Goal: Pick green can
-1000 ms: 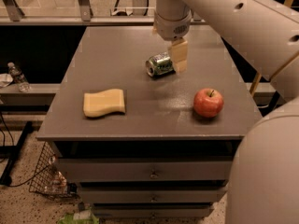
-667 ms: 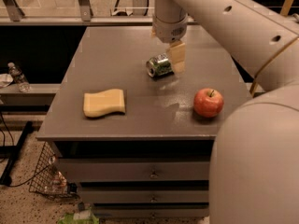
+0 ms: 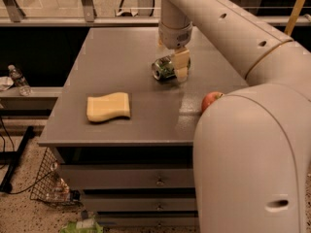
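The green can (image 3: 163, 68) lies on its side on the grey table (image 3: 121, 47), behind the middle, its silver end facing front left. My gripper (image 3: 172, 66) hangs straight down from the arm and is low over the can's right part. It is open. One cream finger (image 3: 181, 65) stands in front of the can's right end, and the other is mostly hidden behind the can. The can rests on the table.
A yellow sponge (image 3: 109, 107) lies at the front left of the table. A red apple (image 3: 211, 101) at the right is half hidden by my big arm segment (image 3: 248, 159). A water bottle (image 3: 18, 79) and a wire basket (image 3: 48, 184) are off to the left.
My gripper has sunk a little and shifted left onto the can. The arm's large segment has swung in at the right and now covers part of the apple. The can has not moved.
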Available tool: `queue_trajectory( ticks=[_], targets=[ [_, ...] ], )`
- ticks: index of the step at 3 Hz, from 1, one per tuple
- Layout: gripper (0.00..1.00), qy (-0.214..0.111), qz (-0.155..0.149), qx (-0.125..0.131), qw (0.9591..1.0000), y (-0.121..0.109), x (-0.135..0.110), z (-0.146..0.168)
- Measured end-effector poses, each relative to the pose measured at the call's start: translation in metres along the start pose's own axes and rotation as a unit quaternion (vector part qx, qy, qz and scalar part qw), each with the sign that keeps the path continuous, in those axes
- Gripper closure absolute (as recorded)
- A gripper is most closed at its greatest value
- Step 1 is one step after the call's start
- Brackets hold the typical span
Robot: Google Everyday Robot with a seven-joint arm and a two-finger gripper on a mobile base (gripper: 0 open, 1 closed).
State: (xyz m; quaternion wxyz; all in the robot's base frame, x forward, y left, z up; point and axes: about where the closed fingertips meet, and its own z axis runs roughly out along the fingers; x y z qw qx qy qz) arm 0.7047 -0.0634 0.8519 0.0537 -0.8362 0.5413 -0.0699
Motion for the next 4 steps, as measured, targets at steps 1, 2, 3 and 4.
queue_trajectory(
  ticks=[1,2,3,4],
  targets=[
    [0.41,-0.014,0.004,-0.008,0.9999,-0.004,0.001,0.012],
    [0.65,-0.026,0.011,0.003,0.9996,-0.009,0.003,0.008],
    [0.88,-0.027,0.020,0.032,0.9989,-0.011,0.009,-0.014],
    [1.00,-0.019,0.027,0.065,0.9974,-0.011,0.015,-0.044]
  ],
)
